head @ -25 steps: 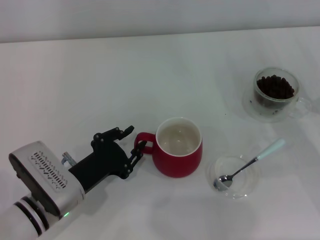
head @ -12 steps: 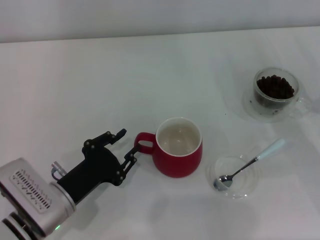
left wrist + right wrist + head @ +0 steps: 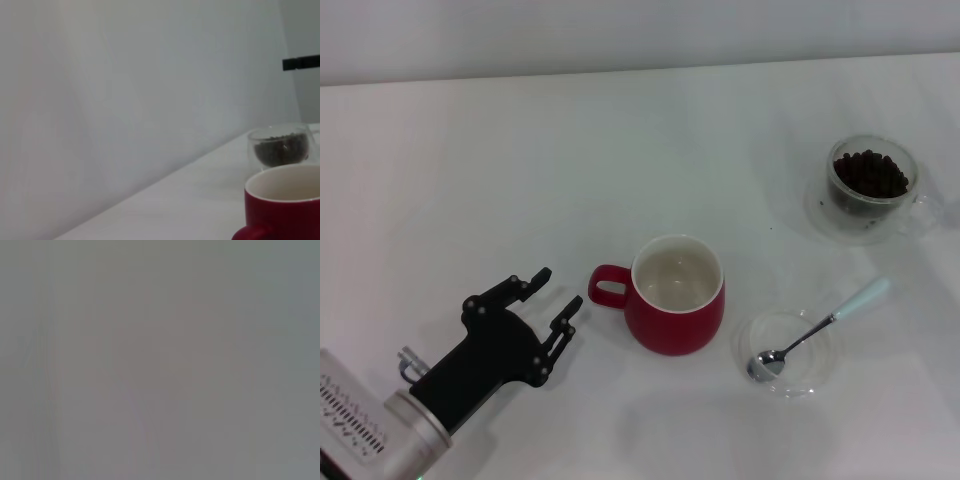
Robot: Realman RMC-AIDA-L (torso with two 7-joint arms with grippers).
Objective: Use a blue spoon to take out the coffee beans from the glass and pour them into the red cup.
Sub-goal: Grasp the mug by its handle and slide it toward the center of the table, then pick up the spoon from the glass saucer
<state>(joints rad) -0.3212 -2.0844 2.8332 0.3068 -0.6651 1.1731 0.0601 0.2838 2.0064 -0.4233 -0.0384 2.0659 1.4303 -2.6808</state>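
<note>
Left tool (image 3: 552, 292): low over the white bench (image 3: 520, 170) at the near left, fingers spread apart and holding nothing; it sits just beside the handle of the red cup (image 3: 678, 296) without touching it; most of the arm behind it is cut off by the lower left corner of the head view.

Red cup: upright near the middle of the bench, white interior showing no beans; in the left wrist view (image 3: 285, 205) only its upper part and the top of its handle are in frame.

Glass (image 3: 873, 186): upright at the far right, well apart from the cup; coffee beans (image 3: 870, 173) heaped inside; its clear handle is hard to make out against the bench; seen again in the left wrist view (image 3: 280, 146) beyond the cup's rim.

Blue spoon (image 3: 818, 327): bowl resting in a shallow clear dish (image 3: 787, 355) right of the cup, pale handle lying over the rim toward the glass.

Right tool: only a black finger visible, at the right edge of the left wrist view; the right wrist view shows only a featureless grey field.
</note>
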